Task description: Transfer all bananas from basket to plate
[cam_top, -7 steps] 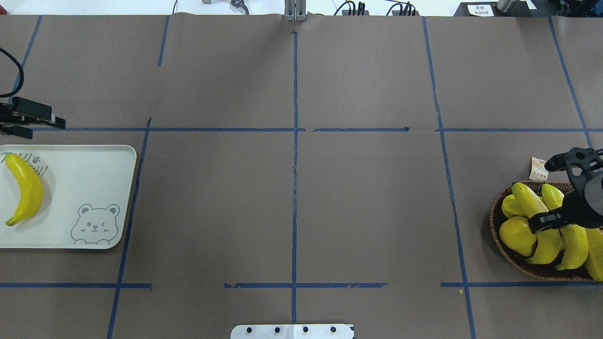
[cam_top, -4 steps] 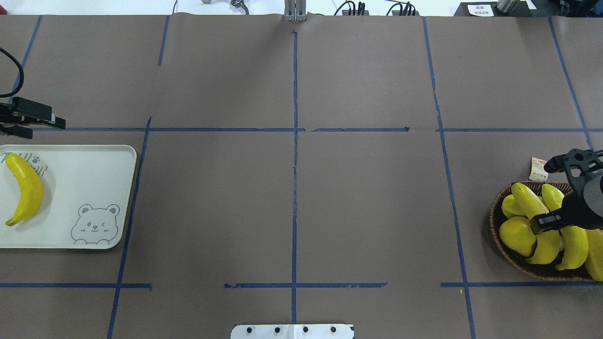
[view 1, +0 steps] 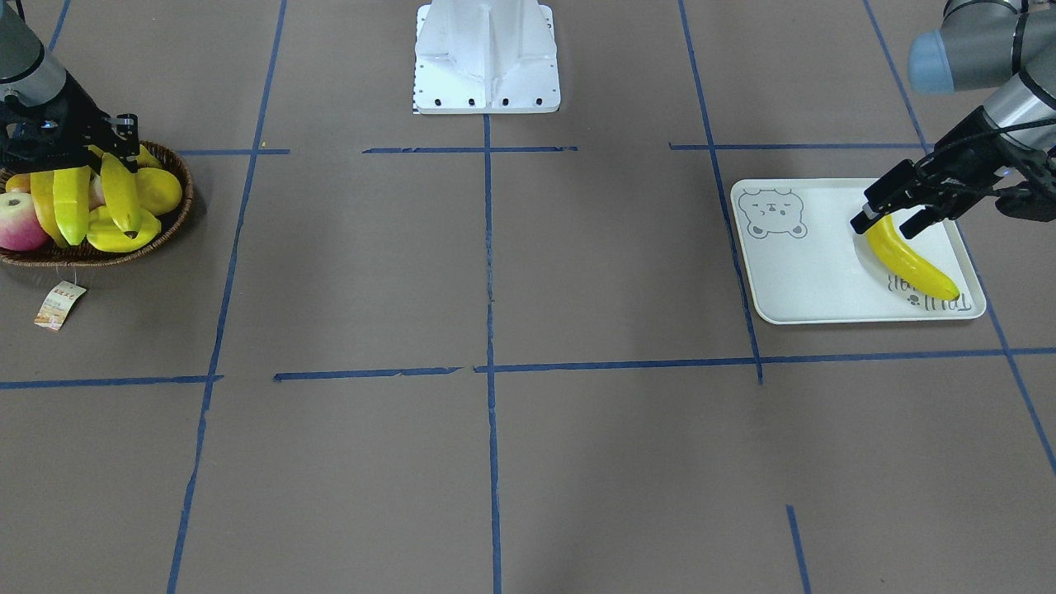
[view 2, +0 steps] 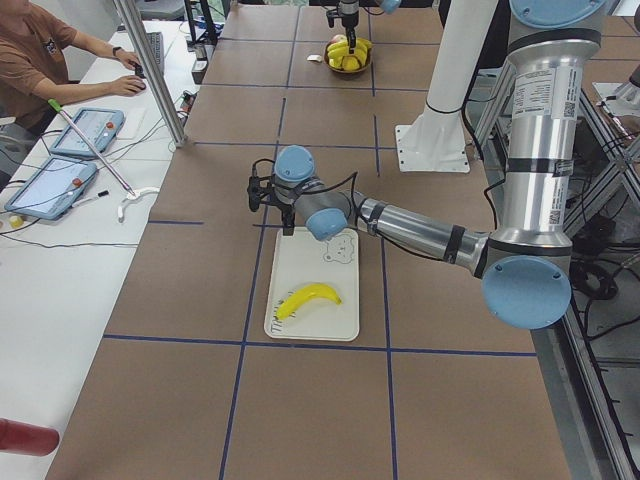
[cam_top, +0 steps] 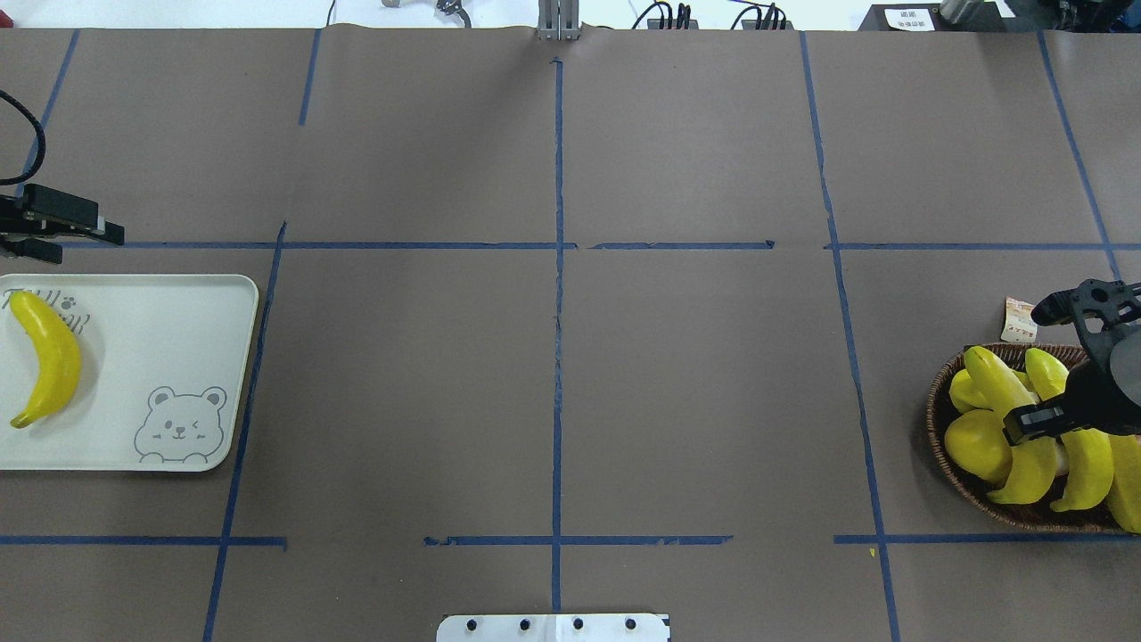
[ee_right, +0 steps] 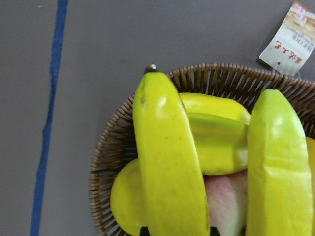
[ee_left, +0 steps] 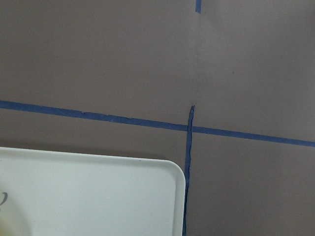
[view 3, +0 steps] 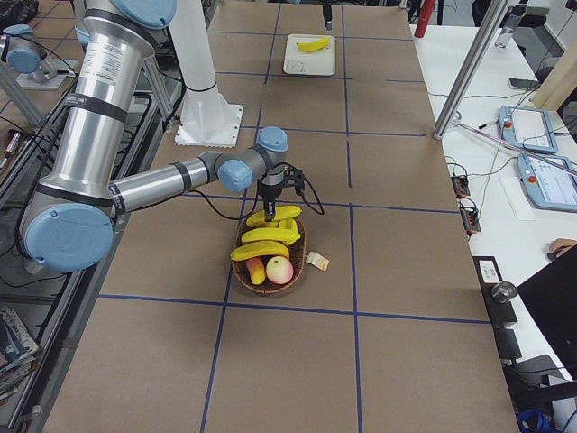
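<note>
My right gripper [cam_top: 1038, 419] hangs over the brown wicker basket [cam_top: 936, 406] at the table's right edge, shut on a yellow banana [cam_top: 998, 379] across its middle. In the right wrist view that banana [ee_right: 167, 167] fills the space between the two finger stubs at the bottom edge. Several more bananas [cam_top: 1089, 464] lie beside it in the basket [view 1: 177, 219]. On the left sits the pale bear plate [cam_top: 178, 357] with one banana [cam_top: 49, 361] on it. My left gripper [view 1: 889, 224] hovers open over the plate's [view 1: 808, 280] edge, near one tip of that banana [view 1: 912, 264].
The basket also holds a round lemon [cam_top: 976, 444] and a red apple [view 1: 18, 227]. Its paper price tag [cam_top: 1018, 319] lies on the table beside it. Blue tape lines cross the brown table. The robot's white base [view 1: 487, 58] stands at mid-table. A person sits at a side bench [view 2: 40, 70].
The right gripper has edged slightly over the basket and its visible finger has closed in on the banana, which shifted a little. The left arm and the plate stay put.
</note>
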